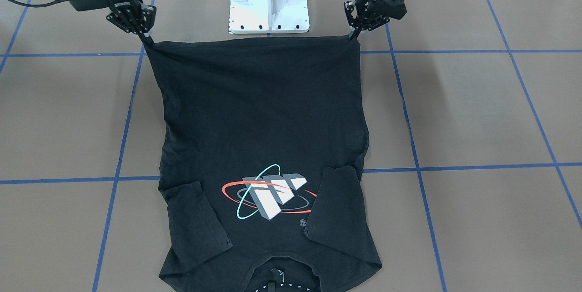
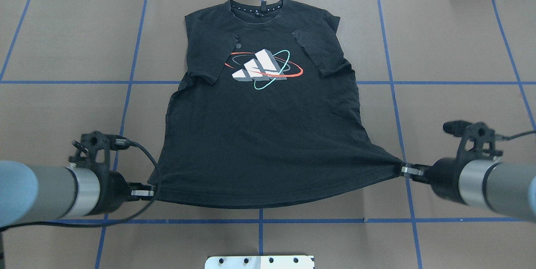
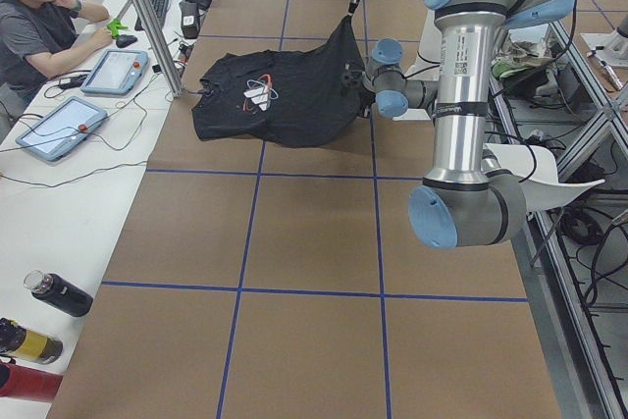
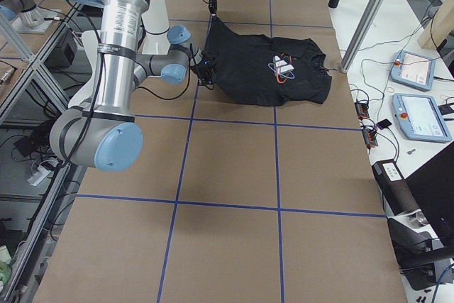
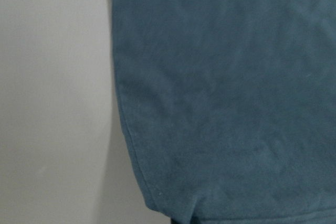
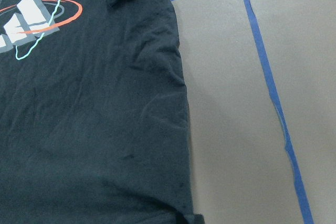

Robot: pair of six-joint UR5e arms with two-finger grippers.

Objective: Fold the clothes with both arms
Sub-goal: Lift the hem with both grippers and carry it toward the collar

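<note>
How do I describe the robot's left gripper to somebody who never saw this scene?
A black T-shirt lies graphic-up on the brown table with blue tape lines. Two black grippers pinch its hem corners on the robot's side. The left gripper, at the overhead view's left, has a black cable looping beside it; the right gripper's cable runs off toward the view's right edge.

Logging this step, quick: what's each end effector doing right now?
Left end effector: closed, pinching the T-shirt at a hem corner.
Right end effector: closed, pinching the other hem corner.
</note>
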